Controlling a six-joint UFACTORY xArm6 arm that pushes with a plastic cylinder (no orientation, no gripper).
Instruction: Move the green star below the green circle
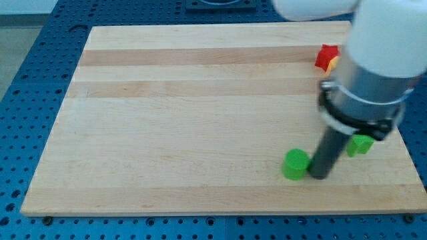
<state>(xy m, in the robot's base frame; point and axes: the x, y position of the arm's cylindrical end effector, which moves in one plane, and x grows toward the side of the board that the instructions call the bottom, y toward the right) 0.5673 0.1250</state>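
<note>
Near the board's bottom right, my tip beside green circle, green star half-hidden, heading unclear.

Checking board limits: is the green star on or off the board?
On. The green star sits on the board near its right edge, partly hidden behind the arm.

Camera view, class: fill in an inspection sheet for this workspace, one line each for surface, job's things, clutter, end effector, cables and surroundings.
Surface: pale wooden board, flat, on a blue perforated table.
Job's things: green circle near the board's bottom edge; green star to its right, partly hidden behind the arm, shape hard to confirm.
Clutter: red block at the view's top right, with a sliver of yellow beside it.
End effector: my tip sits just right of the green circle, between the two green blocks.
Cables: nothing seen.
Surroundings: a grey surface seen beyond the table at the view's top left.
</note>
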